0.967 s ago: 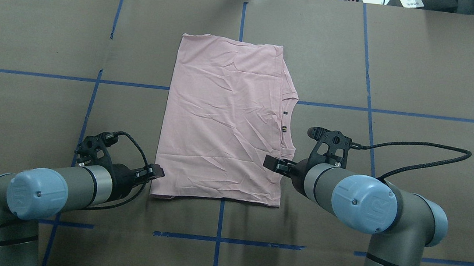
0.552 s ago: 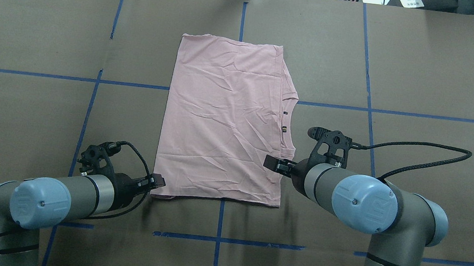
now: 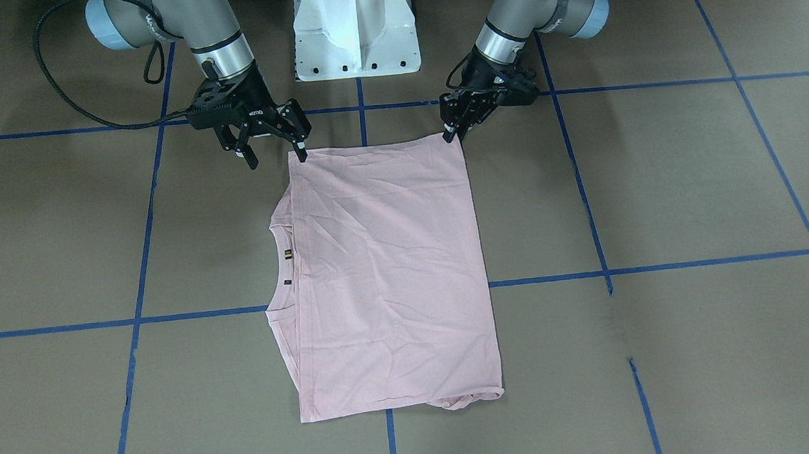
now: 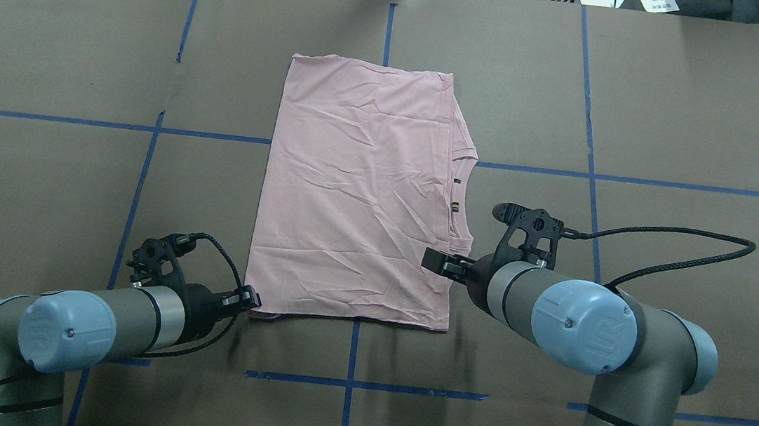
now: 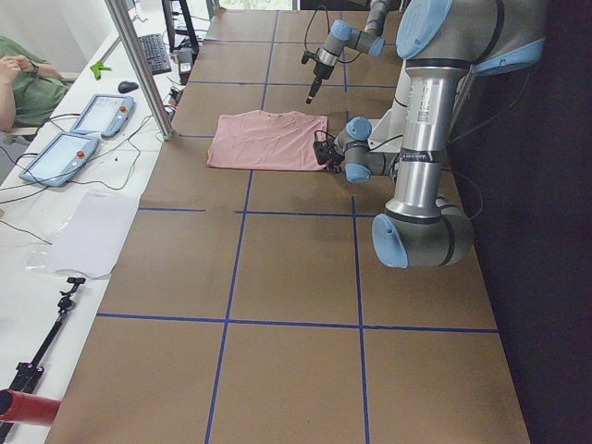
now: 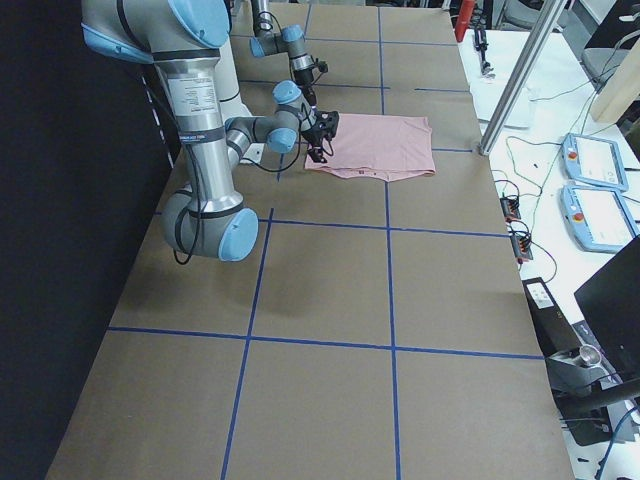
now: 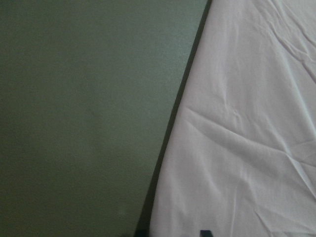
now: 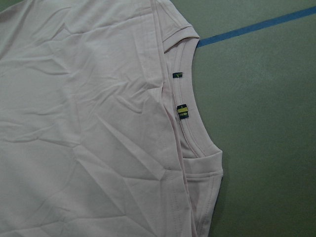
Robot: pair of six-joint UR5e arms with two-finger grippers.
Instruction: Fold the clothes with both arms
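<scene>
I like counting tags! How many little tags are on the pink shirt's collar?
2. Both small dark tags sit on the pale pink cotton T-shirt neckline: one nearer the sleeve, one mid-collar. Others may be hidden underneath.

**Six cameras around one counter**

Overhead looks forward and down from behind the robot; the front view faces back. Two end views look along the counter (image 4: 49,65). Both wrist cameras sit close above the T-shirt (image 4: 361,190), shared by all.

brown table (image 4: 677,131), blue tape grid (image 4: 588,175), folded pink t-shirt (image 4: 361,190)

Brown table (image 4: 679,117), blue tape grid (image 4: 589,164), two tablets (image 5: 79,134)
</scene>
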